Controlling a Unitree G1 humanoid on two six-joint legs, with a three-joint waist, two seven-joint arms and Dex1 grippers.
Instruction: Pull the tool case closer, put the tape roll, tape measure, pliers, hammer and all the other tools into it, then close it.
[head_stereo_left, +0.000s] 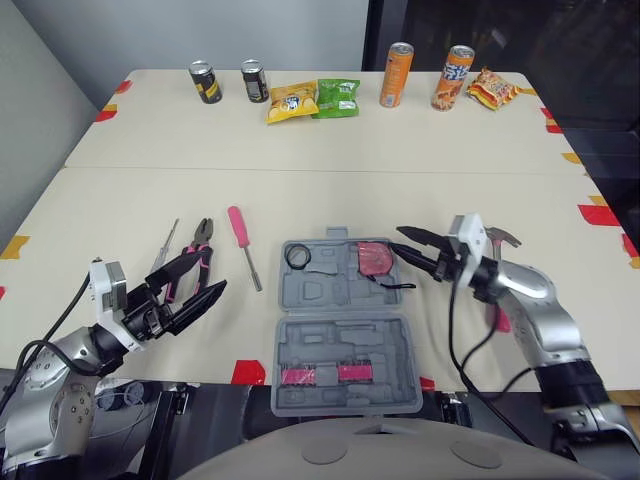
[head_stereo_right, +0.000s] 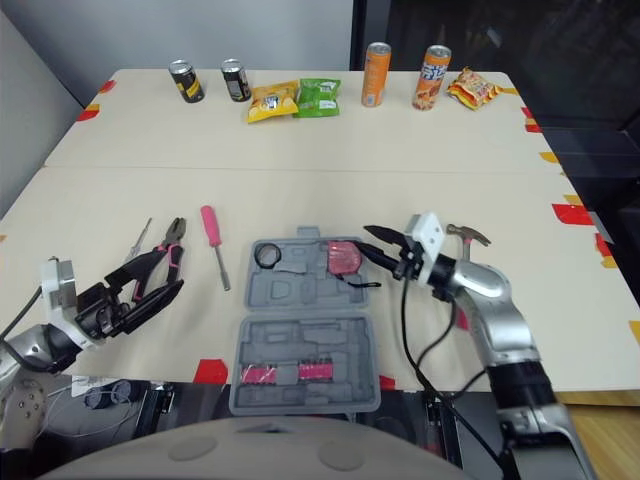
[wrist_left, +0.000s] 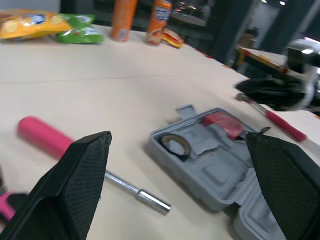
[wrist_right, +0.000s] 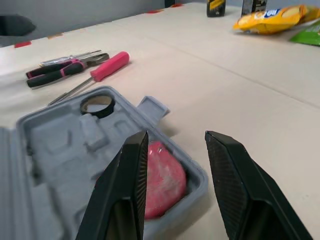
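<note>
Left eye view shows the grey tool case (head_stereo_left: 345, 345) lying open at the near edge of the table, so pulling it closer looks done. In its far half the tape roll (head_stereo_left: 297, 256) sits in the 10 o'clock pocket and the red tape measure (head_stereo_left: 374, 258) in the 2 o'clock pocket, so those two count as packed. The near half holds a strip of pink-banded bits (head_stereo_left: 320, 375). Out on the table, at about 10 o'clock from the case, lie the pink screwdriver (head_stereo_left: 240, 232), the pliers (head_stereo_left: 200, 243) and, beyond them, a thin metal tool (head_stereo_left: 165, 245). The hammer (head_stereo_left: 500, 238) lies at about 2 o'clock from the case, behind the right arm. The right gripper (head_stereo_left: 395, 239) hovers just beside the tape measure at the case's 3 o'clock rim, its fingers parted and holding nothing. The left gripper (head_stereo_left: 212, 272) is spread wide and empty, its tips close over the pliers' handles, so the pliers are probably the next pick. By my reckoning under half the work is done: pliers, hammer, screwdriver and the thin tool remain to load, then the case has to be shut.
</note>
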